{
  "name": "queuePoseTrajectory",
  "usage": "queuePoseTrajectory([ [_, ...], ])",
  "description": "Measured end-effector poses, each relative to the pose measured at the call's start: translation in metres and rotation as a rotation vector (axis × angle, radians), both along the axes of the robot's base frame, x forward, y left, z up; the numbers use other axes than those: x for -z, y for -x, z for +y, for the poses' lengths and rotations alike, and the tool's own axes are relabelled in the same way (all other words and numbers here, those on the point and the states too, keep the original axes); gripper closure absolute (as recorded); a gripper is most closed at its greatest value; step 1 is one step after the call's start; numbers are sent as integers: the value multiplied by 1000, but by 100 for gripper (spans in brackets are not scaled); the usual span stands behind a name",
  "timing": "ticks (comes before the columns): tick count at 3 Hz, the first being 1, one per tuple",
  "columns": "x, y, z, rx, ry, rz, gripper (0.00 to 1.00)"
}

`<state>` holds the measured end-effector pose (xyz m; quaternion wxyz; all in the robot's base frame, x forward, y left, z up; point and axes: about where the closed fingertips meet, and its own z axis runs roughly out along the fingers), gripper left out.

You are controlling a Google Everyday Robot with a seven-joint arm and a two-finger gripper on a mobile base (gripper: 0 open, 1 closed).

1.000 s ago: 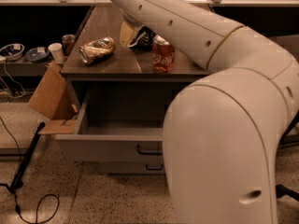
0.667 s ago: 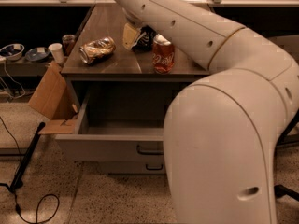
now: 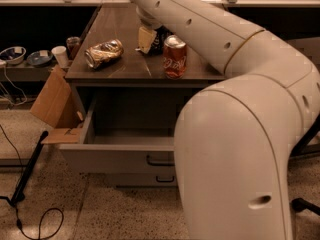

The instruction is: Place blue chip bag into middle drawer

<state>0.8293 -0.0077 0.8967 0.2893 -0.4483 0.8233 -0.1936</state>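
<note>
The hand (image 3: 146, 38), grip impossible to tell, sits at the blue chip bag (image 3: 161, 40) on the surface (image 3: 120, 66) beside a red soda can (image 3: 174, 57), above the pulled-open middle drawer (image 3: 115, 159).

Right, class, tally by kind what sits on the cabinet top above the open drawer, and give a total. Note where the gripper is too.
Cans: 2 (crushed gold-brown can, red soda can)
Chip bags: 1 (blue chip bag, partly hidden)
Total: 3
The gripper is down at the blue chip bag, left of the red soda can.
</note>
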Motion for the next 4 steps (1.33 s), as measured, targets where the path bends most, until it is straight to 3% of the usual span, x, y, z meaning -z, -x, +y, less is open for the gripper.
queuePoseTrajectory([
  [1,-2,3,-7,-26,25,21,45],
  [3,-3,4,-8,-37,31,26,92],
  [4,-11,7,-10,-31,47,5,100],
])
